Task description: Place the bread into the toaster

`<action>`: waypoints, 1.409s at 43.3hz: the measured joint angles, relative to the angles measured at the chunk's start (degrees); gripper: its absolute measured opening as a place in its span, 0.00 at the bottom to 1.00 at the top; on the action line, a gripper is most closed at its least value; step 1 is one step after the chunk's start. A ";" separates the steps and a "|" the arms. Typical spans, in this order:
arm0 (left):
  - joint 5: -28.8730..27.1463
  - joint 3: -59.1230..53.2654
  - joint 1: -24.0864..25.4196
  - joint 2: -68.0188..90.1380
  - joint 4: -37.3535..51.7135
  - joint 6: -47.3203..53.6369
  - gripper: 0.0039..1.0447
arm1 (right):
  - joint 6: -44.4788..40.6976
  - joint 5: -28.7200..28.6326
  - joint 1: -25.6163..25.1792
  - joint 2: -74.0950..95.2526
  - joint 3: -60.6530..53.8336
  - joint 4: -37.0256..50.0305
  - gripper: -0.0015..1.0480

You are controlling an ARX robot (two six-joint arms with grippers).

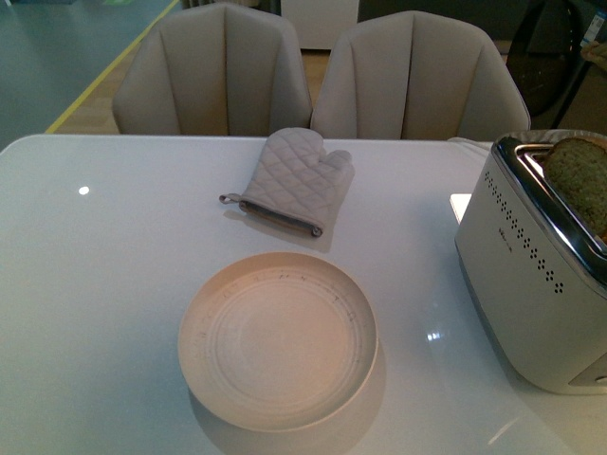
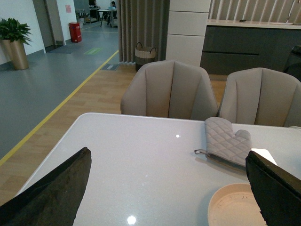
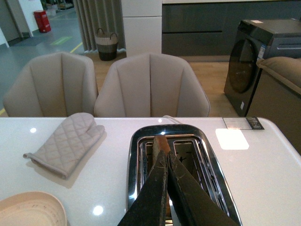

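The silver-white toaster [image 1: 531, 275] stands at the table's right edge, its chrome top [image 3: 174, 162] right under my right wrist camera. The bread [image 1: 579, 180] sticks up out of its slot, speckled face toward the front camera. In the right wrist view the bread [image 3: 161, 142] shows edge-on as a brown crust behind the two dark fingers, with my right gripper [image 3: 165, 157] shut over the left slot. My left gripper [image 2: 168, 181] hangs open above the table, with bare tabletop between its two dark fingers [image 2: 56, 193].
A round cream plate [image 1: 278, 336] sits in the middle of the white table [image 1: 104, 284]. Behind it lies a grey quilted oven mitt [image 1: 294, 180]. Two beige chairs [image 1: 218, 76] stand at the far edge. A washing machine [image 3: 263, 56] is beyond on the right.
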 joint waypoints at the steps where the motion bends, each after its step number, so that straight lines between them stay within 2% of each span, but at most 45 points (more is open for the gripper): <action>1: 0.00 0.00 0.00 0.00 0.00 0.00 0.94 | 0.00 0.00 0.00 -0.85 -0.63 -0.24 0.02; 23: 0.00 0.00 0.00 0.00 0.00 0.02 0.94 | 0.00 0.00 -0.04 -17.29 -7.23 -10.08 0.02; 26: 0.00 0.00 0.00 0.00 0.00 0.00 0.94 | -0.04 -0.04 -0.04 -18.16 -8.37 -8.96 0.02; 43: 0.00 0.00 0.00 0.00 -0.02 0.02 0.94 | -0.02 -0.09 -0.04 -29.09 -8.39 -19.06 0.02; 61: 0.00 0.00 0.00 0.00 -0.02 0.02 0.94 | -0.02 -0.04 -0.04 -35.43 -8.37 -25.57 0.02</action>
